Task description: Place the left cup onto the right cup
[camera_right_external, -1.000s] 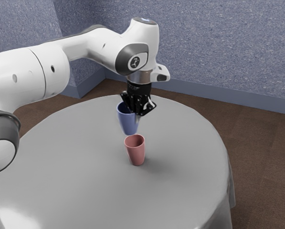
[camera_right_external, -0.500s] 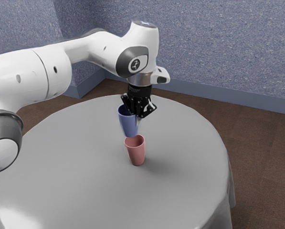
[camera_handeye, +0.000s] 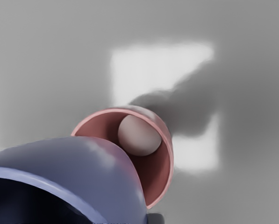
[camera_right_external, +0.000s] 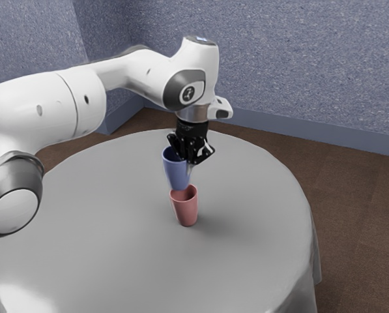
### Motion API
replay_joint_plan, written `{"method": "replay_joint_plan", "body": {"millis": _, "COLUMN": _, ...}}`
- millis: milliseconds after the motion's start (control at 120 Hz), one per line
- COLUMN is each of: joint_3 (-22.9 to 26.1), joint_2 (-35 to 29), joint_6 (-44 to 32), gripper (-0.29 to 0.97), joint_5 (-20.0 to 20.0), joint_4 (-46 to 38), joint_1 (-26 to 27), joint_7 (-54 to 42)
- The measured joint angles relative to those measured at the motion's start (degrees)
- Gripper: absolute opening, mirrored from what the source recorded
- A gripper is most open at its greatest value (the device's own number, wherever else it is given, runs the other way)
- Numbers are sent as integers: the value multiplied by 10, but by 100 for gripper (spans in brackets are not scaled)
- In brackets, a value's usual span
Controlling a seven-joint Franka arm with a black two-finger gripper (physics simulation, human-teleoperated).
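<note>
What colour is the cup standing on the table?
The standing cup is pink, unlike the blue cup held above it; the exterior view shows it best.

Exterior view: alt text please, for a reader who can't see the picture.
A white robot arm's black claw grips a blue cup by its rim, holding it slightly tilted with its base right at the mouth of a pink cup. The pink cup stands upright on a round grey table.

The arm [camera_right_external: 116, 78] reaches across, its pincer [camera_right_external: 188, 156] pointing down, clamped on the blue cup [camera_right_external: 176, 175].
</note>
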State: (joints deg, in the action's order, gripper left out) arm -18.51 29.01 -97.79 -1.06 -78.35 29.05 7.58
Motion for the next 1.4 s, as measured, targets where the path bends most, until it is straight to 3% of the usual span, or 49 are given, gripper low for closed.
{"method": "replay_joint_plan", "body": {"millis": 1100, "joint_3": 42, "joint_2": 59, "joint_6": -1, "gripper": -10, "joint_5": -7, "joint_4": 48, "joint_1": -39, "joint_7": 1}}
{"method": "replay_joint_plan", "body": {"millis": 1400, "joint_3": 43, "joint_2": 59, "joint_6": 0, "gripper": 21, "joint_5": -20, "joint_4": 49, "joint_1": -39, "joint_7": 2}}
